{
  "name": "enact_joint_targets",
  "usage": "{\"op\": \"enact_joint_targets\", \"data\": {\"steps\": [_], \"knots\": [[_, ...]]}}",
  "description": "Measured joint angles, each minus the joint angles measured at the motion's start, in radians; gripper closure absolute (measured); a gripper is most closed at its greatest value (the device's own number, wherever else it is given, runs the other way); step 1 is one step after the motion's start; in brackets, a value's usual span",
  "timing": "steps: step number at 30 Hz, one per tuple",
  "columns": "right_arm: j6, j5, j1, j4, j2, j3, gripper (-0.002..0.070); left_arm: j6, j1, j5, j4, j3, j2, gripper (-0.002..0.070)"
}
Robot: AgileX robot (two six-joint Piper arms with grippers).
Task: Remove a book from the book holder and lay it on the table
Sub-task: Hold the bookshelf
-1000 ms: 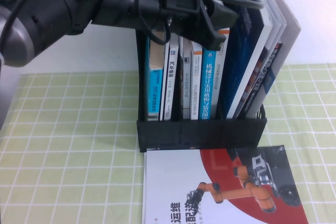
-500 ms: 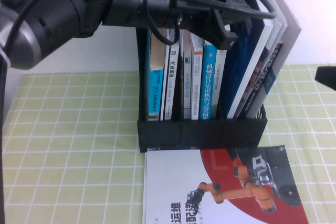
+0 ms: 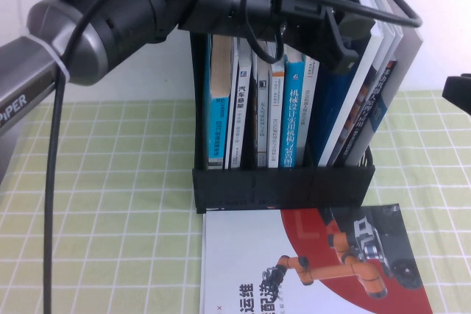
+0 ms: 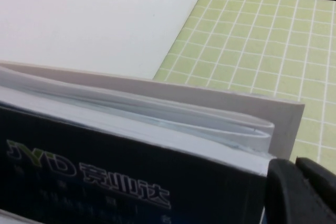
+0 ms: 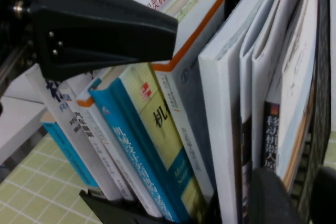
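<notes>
Right claw (image 5: pixel 299 195) gapes empty beside the book holder (image 3: pixel 283 185); left claw (image 3: pixel 343 40) tops its books (image 3: pixel 291 115).

bright even light, soft shadows, blurry close-up wrist views

Matt black plastic book holder (image 3: pixel 283 185) on green cloth table (image 3: pixel 103 204).

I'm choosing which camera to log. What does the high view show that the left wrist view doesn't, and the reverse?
Only the high view: the black book holder, the robot-arm book lying flat before it, the left end effector up at the large books' tops, and the right end effector at the right edge. Only the left wrist view: the dark book's yellow-green lettering. Both: the green gridded table.
</notes>
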Motion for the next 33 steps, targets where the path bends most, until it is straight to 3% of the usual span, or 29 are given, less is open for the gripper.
{"op": "enact_joint_targets", "data": {"steps": [10,19,33], "knots": [[-0.062,0.000,0.000,-0.018,0.000,0.000,0.0447,-0.039,0.002,0.023,0.057,-0.001,0.020,0.0678],[-0.155,0.014,0.000,0.069,0.031,0.000,0.0393,-0.042,0.002,0.024,0.099,-0.002,0.022,0.0678],[-0.246,0.010,0.070,0.081,0.247,-0.111,0.0384,-0.046,0.002,-0.006,0.101,-0.002,0.022,0.0678]]}}
